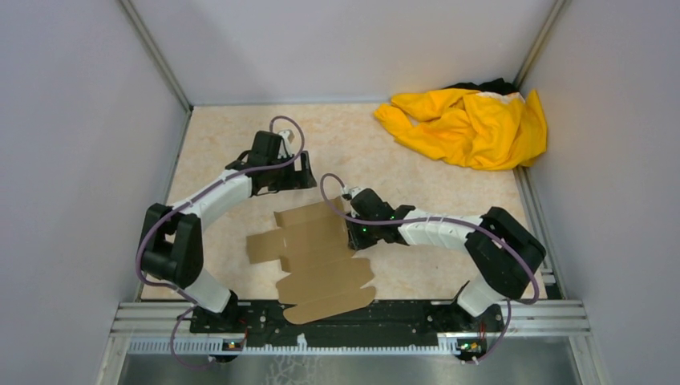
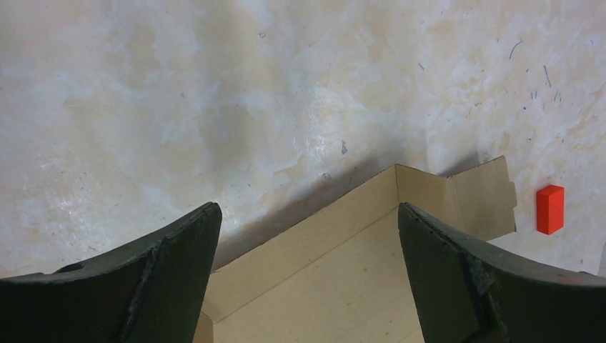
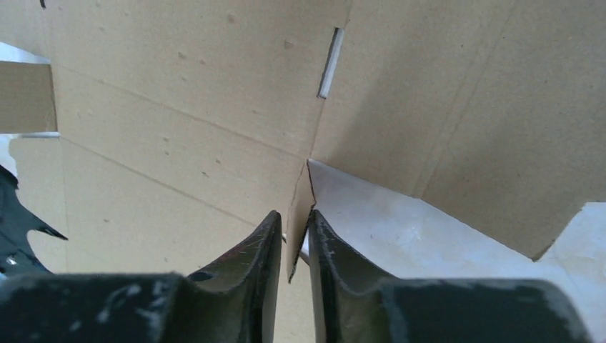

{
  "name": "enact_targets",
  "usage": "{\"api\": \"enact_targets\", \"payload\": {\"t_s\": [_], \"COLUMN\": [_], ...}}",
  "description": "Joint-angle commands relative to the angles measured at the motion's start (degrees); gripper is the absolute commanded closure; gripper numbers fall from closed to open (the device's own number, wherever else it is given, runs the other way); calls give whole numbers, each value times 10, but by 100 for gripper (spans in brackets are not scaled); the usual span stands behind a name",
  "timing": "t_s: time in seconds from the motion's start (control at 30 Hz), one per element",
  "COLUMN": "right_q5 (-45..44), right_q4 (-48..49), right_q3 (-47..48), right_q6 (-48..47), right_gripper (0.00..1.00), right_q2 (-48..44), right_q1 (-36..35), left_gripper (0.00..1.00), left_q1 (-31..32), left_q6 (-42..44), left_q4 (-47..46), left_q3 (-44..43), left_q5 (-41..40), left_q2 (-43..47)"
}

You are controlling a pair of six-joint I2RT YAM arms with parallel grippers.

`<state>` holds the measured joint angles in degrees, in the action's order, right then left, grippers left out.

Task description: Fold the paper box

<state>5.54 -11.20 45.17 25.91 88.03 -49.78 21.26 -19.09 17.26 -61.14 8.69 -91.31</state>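
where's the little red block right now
In the left wrist view the red block sits on the table at the far right, just beyond the corner flap of the paper box, not touching it.

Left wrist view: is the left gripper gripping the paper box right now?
No, the left gripper stands wide open, its fingers spread to either side of the paper box without clamping it.
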Motion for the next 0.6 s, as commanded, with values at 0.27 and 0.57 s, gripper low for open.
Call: {"api": "enact_targets", "payload": {"t_s": [0.27, 0.57], "right_q5": [7, 74], "right_q4": [17, -33], "right_q3": [73, 132], "right_q6": [-58, -194], "right_gripper": [100, 100], "right_q2": [55, 88], "right_q1": [32, 161], "left_gripper": [1, 1], "left_q1": [-38, -86], "left_q6": [-37, -21], "left_q4": [-93, -190], "left_q3": [6, 16], "left_q5": [95, 206], "left_q2": [-2, -53]}}
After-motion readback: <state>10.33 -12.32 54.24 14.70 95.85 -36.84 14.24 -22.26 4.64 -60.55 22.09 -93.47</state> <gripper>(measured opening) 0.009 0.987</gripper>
